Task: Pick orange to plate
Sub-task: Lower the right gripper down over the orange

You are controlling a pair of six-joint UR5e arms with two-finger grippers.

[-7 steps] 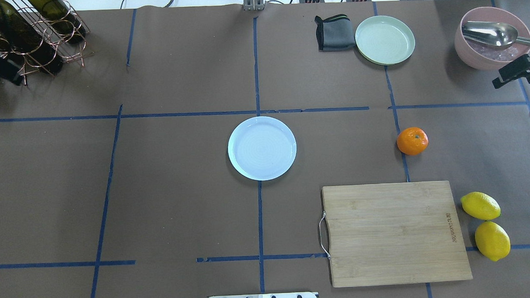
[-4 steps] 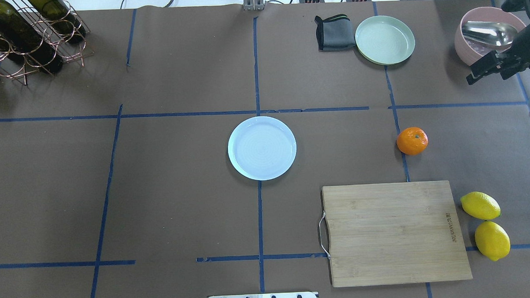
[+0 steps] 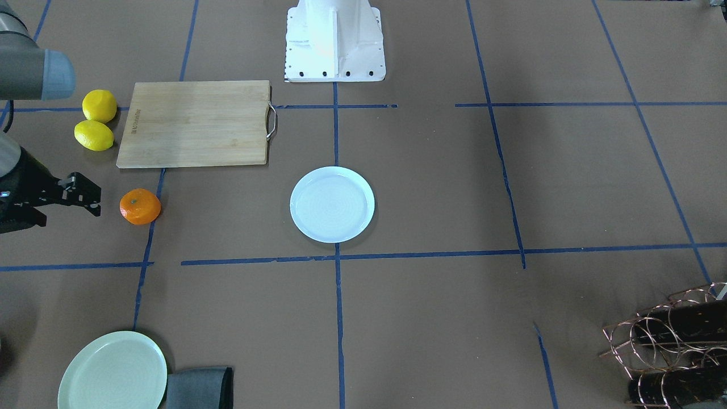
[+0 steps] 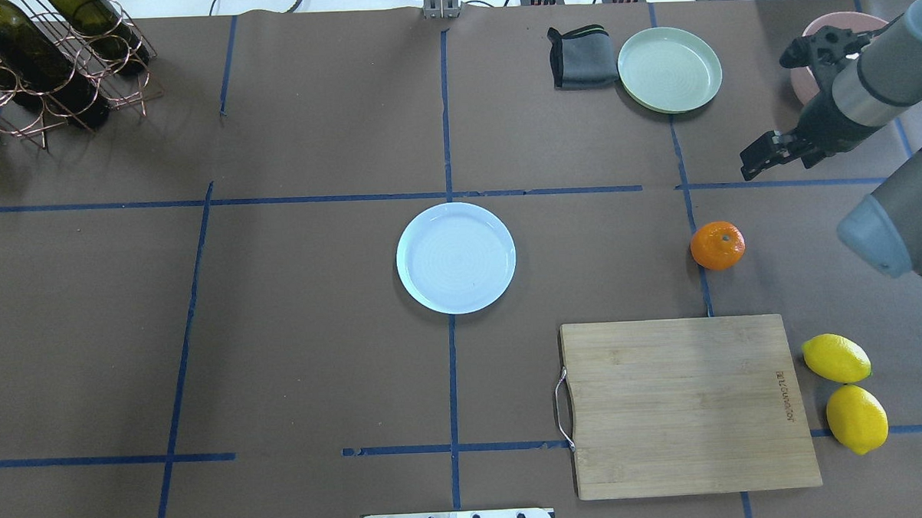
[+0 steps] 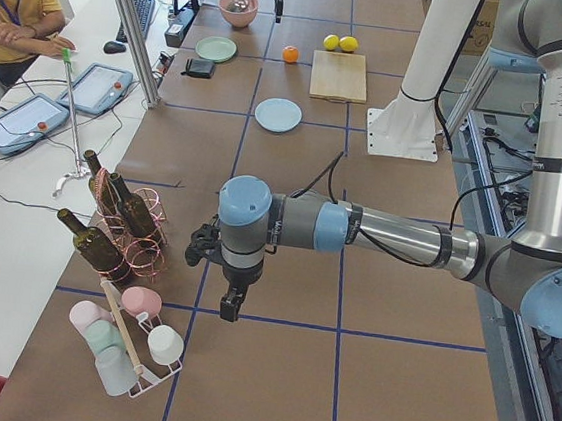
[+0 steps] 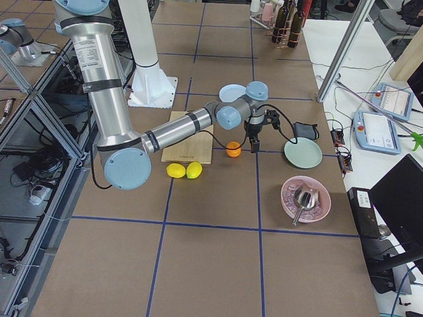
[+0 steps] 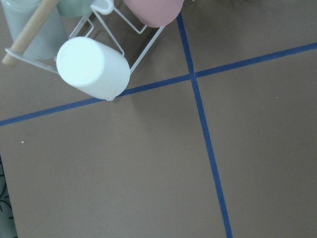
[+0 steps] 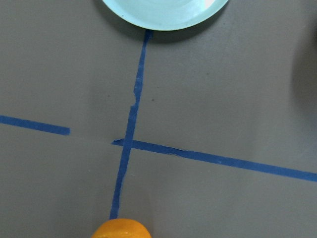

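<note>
**Right gripper near the orange, not yet over it**

The orange (image 4: pixel 717 245) sits on the worktop (image 4: pixel 316 295) near our right gripper (image 4: pixel 760 156), on its robot-ward side, and the plate (image 4: pixel 455 258) lies well beyond it. Our left gripper (image 5: pixel 230 304) hangs far off. The right wrist view catches only the orange's edge. We cannot tell how far either gripper is open.

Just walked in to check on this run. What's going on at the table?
The right gripper hangs empty just beside the orange, not touching it. The orange sits on the table near the cutting board, and the white plate at the centre is empty. The left gripper is at the table's other end by the cup rack, away from both.
</note>
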